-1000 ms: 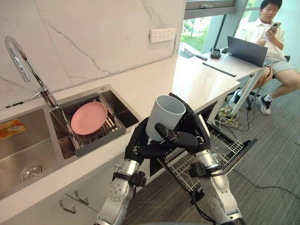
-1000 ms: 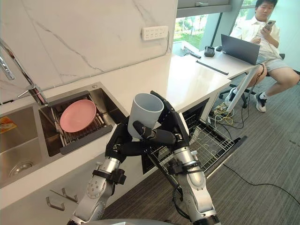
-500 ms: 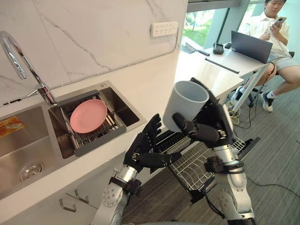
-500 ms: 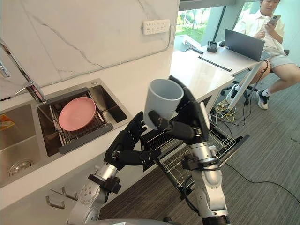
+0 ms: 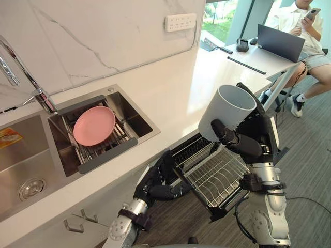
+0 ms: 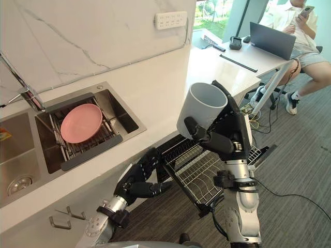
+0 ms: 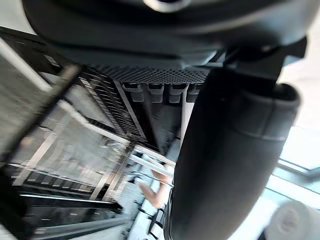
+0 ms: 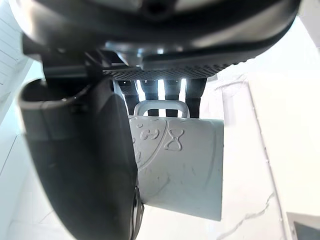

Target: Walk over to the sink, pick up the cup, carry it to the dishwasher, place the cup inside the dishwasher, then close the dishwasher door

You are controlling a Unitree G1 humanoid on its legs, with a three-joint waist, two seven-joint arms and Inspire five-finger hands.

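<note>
The right hand's [image 5: 257,140] thumb curls across the front wall of the cup [image 5: 231,114]. Its fingers [image 8: 167,90] wrap round the back by the handle, so the pale grey cup is clamped between them. The cup sits at 3 o'clock in the head views, raised in the air and tilted, with its mouth toward 1 o'clock. It is not inside the dishwasher [image 5: 191,151], whose wire rack [image 5: 217,173] is pulled out below the cup at 5 o'clock.

The left hand [image 5: 156,184] hangs at 6 o'clock with its fingers loosely bent and a little apart, gripping nothing. It is just beside the rack's 9 o'clock end, under the edge of the countertop [image 5: 176,95].

At 9 o'clock the sink [image 5: 130,110] holds a pink plate [image 5: 94,125] on a slatted tray, with the faucet [image 5: 20,67] at 10 o'clock. At 2 o'clock a person [image 5: 305,31] sits at a desk [image 5: 253,54] behind a laptop [image 5: 282,42].
</note>
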